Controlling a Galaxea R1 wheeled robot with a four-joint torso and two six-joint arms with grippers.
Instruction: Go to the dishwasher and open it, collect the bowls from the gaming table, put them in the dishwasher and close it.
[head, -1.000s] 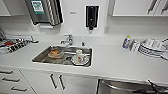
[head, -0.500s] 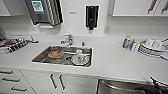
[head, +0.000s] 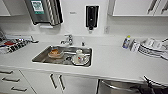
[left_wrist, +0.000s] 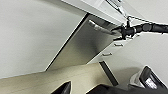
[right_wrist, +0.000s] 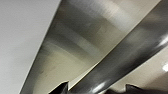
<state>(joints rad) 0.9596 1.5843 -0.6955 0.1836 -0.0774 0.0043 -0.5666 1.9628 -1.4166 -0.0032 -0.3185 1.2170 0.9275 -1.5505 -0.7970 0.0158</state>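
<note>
The right gripper (left_wrist: 119, 30) sits at the dishwasher (left_wrist: 85, 45) handle (right_wrist: 120, 65); whether it has closed I cannot tell. The dishwasher door, lower right under the desk (head: 112, 62), looks unchanged over the last second, so opening has likely not begun. Left gripper: cannot tell.

Dishwasher (head: 117, 87): I see its steel front and bar handle (head: 113, 86) about as much in the head view's lower edge as a second ago.
Right gripper (head: 147, 83): I find it barely shifted at the handle.
</note>
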